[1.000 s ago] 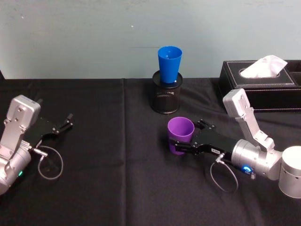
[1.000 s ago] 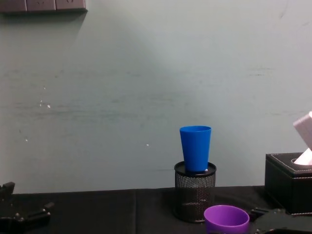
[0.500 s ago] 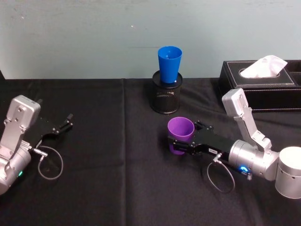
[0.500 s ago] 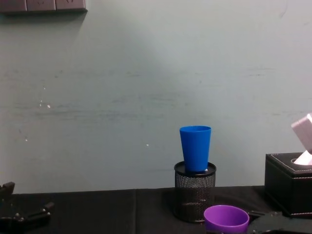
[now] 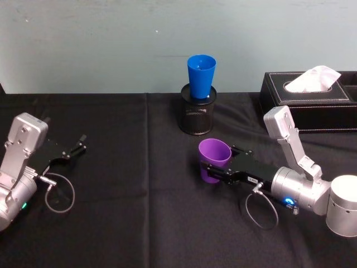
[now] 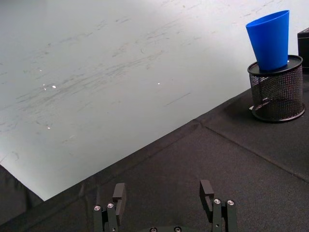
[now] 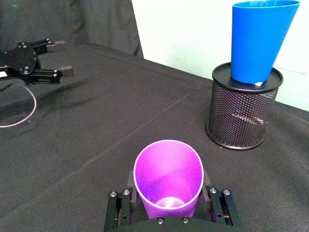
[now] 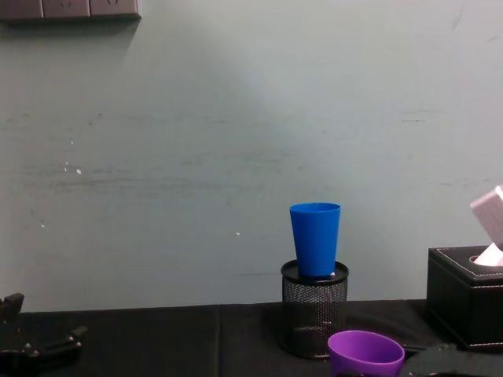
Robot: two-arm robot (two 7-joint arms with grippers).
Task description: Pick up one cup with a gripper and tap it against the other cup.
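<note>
— Where to look for the purple cup (image 5: 215,159)?
— In the right gripper (image 5: 219,166), near the middle of the cloth (image 5: 139,195). Sits clamped between the two black fingers (image 5: 228,176), pinched from both sides, with the rim still round.
— Lifted clear of the cloth?
— No, still resting on it.
— And the blue cup (image 5: 201,75)?
— Stands upright on the top of the holder (image 5: 196,115), back near the wall (image 5: 111,44), beyond the purple cup and well apart from it.
— Anything beside that?
— A tissue box (image 5: 307,106), off to the right at the rear of the cloth.
— And the left gripper (image 5: 75,148)?
— Lies low at the far left of the cloth, with fingers spread wide, empty.
</note>
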